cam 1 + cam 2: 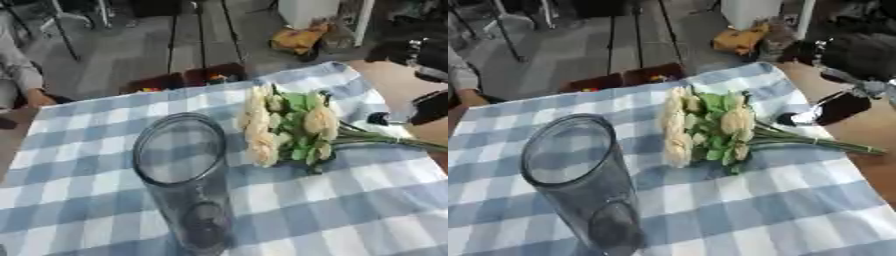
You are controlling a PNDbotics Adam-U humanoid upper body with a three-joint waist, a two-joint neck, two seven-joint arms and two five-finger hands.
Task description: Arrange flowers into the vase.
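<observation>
A tall clear glass vase (184,170) stands upright on the blue-and-white checked cloth (350,210), left of centre and near the front. A bunch of cream flowers with green leaves (706,127) lies flat on the cloth to the vase's right. Its blooms point left toward the vase and its green stems (815,142) run out to the right. My right hand (833,107), black with silver parts, comes in from the upper right and hovers just above the stems, close to the blooms. Whether it touches the stems is unclear. My left hand shows in neither view.
The cloth ends at the right, where bare brown tabletop (868,135) shows. Dark red crates (188,79) stand behind the table's far edge. A yellow bag (297,37) lies on the floor beyond. A person's sleeve and hand (31,90) are at the far left edge.
</observation>
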